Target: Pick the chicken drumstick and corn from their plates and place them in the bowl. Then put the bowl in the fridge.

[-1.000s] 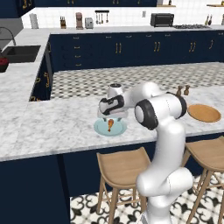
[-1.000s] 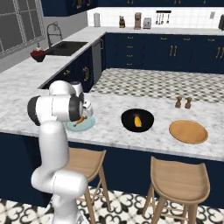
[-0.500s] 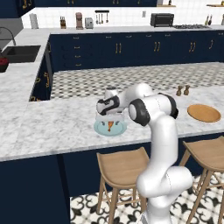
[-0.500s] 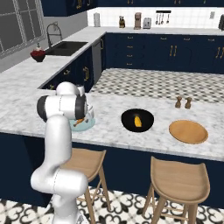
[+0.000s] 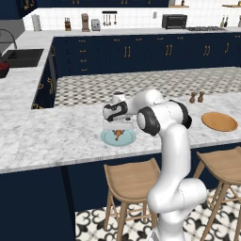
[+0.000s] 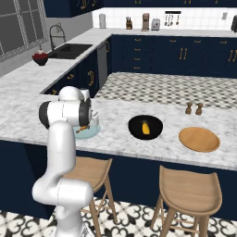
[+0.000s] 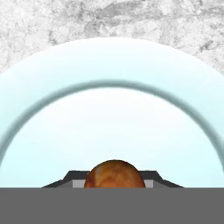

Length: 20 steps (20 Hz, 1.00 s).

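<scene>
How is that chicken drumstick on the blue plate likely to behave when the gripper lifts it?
The chicken drumstick looks rounded and glossy, so it may slip or pivot between the fingers. Its meaty end tapering to a thin bone probably makes it end-heavy. On the smooth pale-blue plate it could slide if nudged.

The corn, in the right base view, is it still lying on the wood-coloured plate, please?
No, the corn lies inside the black bowl, and the wood-coloured plate beside it is bare.
</scene>
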Tool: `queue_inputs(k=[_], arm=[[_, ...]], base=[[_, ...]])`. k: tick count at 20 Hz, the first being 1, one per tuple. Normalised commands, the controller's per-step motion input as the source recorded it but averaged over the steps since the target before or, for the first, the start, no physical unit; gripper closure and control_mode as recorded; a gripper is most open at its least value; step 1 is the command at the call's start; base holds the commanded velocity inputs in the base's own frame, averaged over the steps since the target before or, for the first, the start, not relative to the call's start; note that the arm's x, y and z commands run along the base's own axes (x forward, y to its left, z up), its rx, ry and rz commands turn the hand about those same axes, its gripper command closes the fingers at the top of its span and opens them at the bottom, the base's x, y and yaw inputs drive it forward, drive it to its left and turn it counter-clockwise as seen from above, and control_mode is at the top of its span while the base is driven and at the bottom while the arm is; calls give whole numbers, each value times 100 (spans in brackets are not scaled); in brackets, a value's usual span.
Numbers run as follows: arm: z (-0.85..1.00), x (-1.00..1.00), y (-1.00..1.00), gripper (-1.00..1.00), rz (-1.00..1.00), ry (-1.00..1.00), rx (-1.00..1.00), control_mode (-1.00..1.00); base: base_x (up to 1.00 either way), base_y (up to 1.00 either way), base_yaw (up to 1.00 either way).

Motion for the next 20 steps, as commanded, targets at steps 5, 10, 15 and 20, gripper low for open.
queue_inputs(k=[5, 10, 15, 20], arm=[[52, -83, -40, 100, 0, 3, 1, -100], [67, -49, -81, 100, 1, 0, 0, -100], [68, -25, -70, 100, -2, -6, -6, -100], [55, 0, -82, 100, -21, 13, -4, -100]], base=[[0, 0, 0], [0, 0, 0], [0, 0, 0], [0, 0, 0]])
